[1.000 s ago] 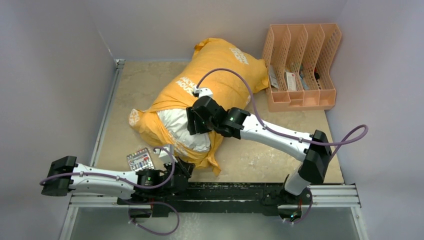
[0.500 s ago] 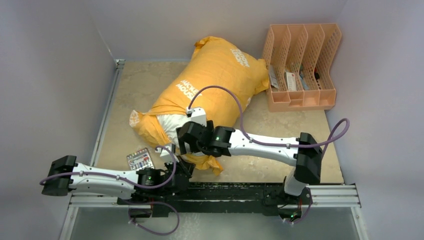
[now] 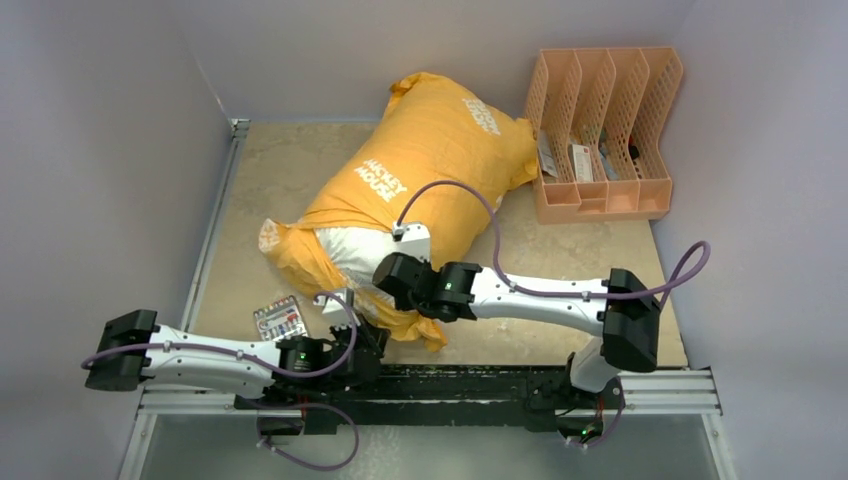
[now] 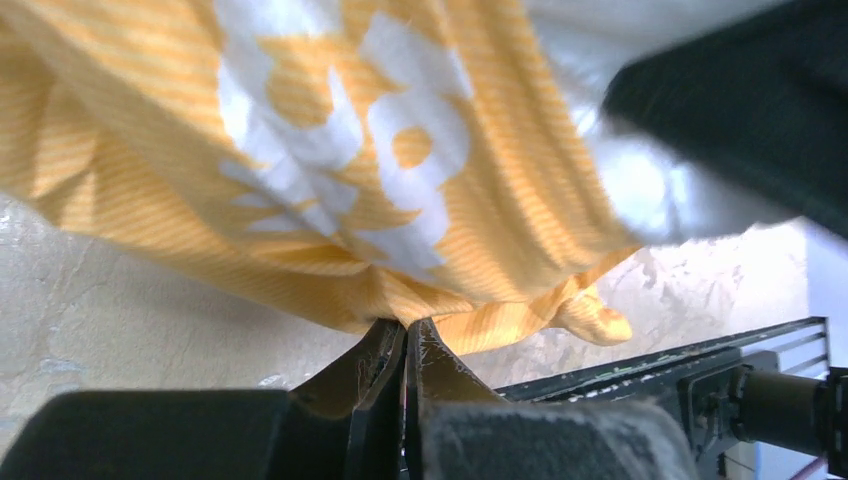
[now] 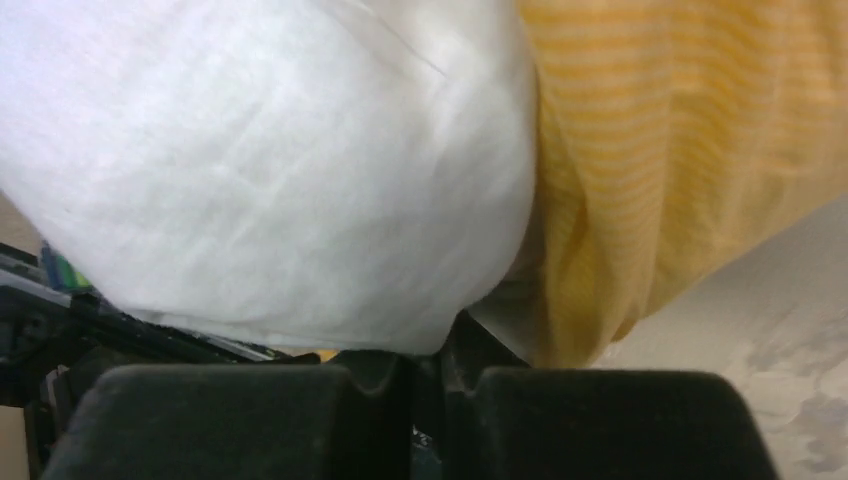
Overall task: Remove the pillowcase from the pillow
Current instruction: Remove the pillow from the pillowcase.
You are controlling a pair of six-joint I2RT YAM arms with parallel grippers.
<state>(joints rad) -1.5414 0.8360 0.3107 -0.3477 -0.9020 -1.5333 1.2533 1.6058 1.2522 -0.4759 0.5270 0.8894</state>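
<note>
The orange-yellow pillowcase [image 3: 430, 150] lies across the table with the white pillow [image 3: 355, 250] bulging out of its open near end. My left gripper [image 3: 365, 335] sits low at the near edge. Its jaws are shut on a pinch of the pillowcase's orange hem [image 4: 405, 322], and the printed fabric [image 4: 300, 150] stretches above it. My right gripper [image 3: 385, 285] presses against the exposed end of the pillow [image 5: 250, 170], shut on its white fabric [image 5: 430, 345]. The bulge hides the fingertips. Orange pillowcase [image 5: 680, 150] hangs to the right of it.
A peach file rack [image 3: 600, 140] holding several items stands at the back right. A small pack of coloured items [image 3: 281, 320] lies on the table left of the left gripper. A black rail [image 3: 480, 385] runs along the near edge, and walls close in on both sides.
My right gripper came off the top of the pillowcase, moved nearer to the pillow's bare end, opened wide and then shut there. The left gripper kept its hold.
</note>
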